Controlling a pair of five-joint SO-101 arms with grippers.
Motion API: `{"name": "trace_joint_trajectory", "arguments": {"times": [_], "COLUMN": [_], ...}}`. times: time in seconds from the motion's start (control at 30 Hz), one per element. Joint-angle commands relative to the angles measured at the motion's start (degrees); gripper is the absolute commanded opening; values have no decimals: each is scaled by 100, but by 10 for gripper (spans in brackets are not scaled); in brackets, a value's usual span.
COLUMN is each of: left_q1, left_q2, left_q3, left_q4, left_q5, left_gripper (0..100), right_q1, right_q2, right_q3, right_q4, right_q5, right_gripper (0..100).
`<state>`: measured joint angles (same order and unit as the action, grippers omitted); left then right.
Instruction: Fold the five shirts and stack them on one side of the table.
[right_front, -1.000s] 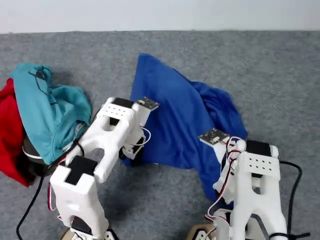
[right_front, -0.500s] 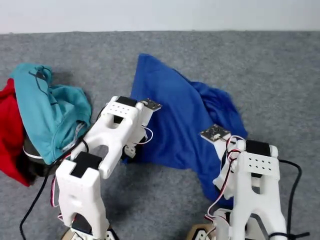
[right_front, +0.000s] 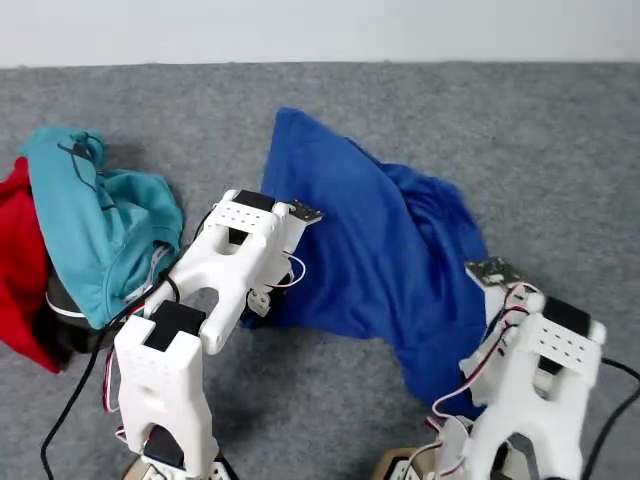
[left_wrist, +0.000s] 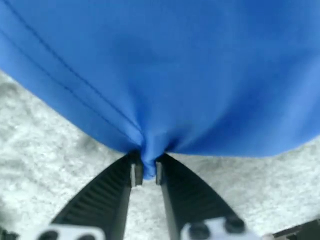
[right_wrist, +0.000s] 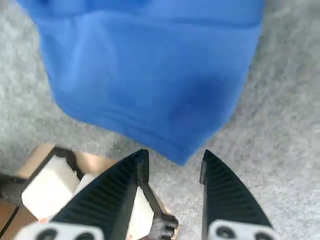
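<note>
A blue shirt (right_front: 370, 240) lies spread and rumpled in the middle of the grey table. My left gripper (left_wrist: 145, 172) is shut on the hem of the blue shirt (left_wrist: 165, 75) at its near left edge, under the left arm (right_front: 235, 260). My right gripper (right_wrist: 172, 162) stands open just off the near corner of the blue shirt (right_wrist: 150, 75), holding nothing. The right arm (right_front: 530, 360) is at the near right. A teal shirt (right_front: 95, 225) lies heaped over a red shirt (right_front: 20, 260) at the left edge.
A dark garment (right_front: 60, 310) peeks out under the teal one. The arm bases (right_wrist: 50, 190) sit at the table's near edge. Bare grey carpet (right_front: 560, 150) stretches to the right and behind the blue shirt.
The right arm has swung right, off the blue shirt. The left arm shifted slightly, and its gripper closed on the hem.
</note>
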<state>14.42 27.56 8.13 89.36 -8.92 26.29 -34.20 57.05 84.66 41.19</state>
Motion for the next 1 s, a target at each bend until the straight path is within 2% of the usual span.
{"name": "trace_joint_trajectory", "arguments": {"times": [0.0,0.2,0.33,0.53,0.63,0.73,0.87,0.97], "left_q1": [9,9,9,9,9,9,9,9], "left_q2": [9,9,0,26,35,35,9,-9], "left_q3": [-4,13,13,13,13,13,4,-119], "left_q4": [123,132,132,132,132,132,132,149], "left_q5": [-44,-44,-44,-44,-44,-44,-44,-35], "left_gripper": [13,13,13,13,13,13,13,13], "right_q1": [295,549,549,418,207,110,13,40], "right_q2": [-84,-84,-75,-75,-75,-110,-136,-136], "right_q3": [-18,79,721,905,1486,2031,2119,1793], "right_q4": [163,101,-532,-998,-1842,-2695,-2941,-2914], "right_q5": [334,457,686,712,712,712,712,686], "right_gripper": [180,180,180,176,174,127,2,12]}}
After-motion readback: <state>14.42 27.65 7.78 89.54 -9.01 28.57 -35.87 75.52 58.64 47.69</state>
